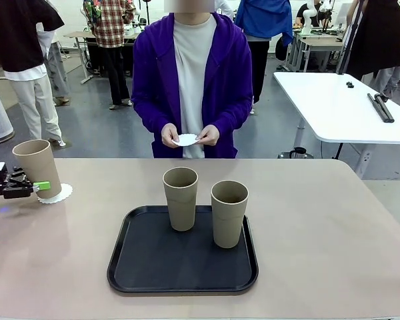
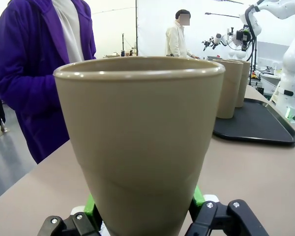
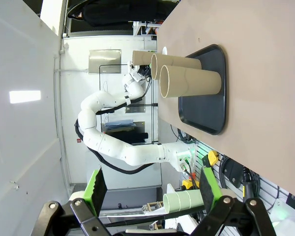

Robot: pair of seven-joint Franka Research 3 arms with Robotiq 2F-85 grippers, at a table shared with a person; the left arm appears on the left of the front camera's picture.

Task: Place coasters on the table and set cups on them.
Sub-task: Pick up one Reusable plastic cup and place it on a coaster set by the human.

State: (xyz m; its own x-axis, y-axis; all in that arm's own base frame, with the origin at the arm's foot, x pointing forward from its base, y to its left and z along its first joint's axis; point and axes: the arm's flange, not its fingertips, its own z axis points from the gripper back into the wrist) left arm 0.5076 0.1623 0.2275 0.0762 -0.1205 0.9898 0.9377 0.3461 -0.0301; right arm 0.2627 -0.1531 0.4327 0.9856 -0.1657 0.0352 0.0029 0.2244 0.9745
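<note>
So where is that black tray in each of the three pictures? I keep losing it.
Front view: the black tray sits low in the middle.
Left wrist view: it is at the right edge, mid-height, beyond the big near cup.
Right wrist view: it is upper right, turned sideways.
Shared landmark: the two cups standing on it.

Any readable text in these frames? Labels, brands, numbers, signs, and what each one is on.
No text can be read.
cups: plain, no print or brand.
black tray: plain, no label.
coasters: plain white, no print.
Anything farther off in the room is too small or blurred to read.
</note>
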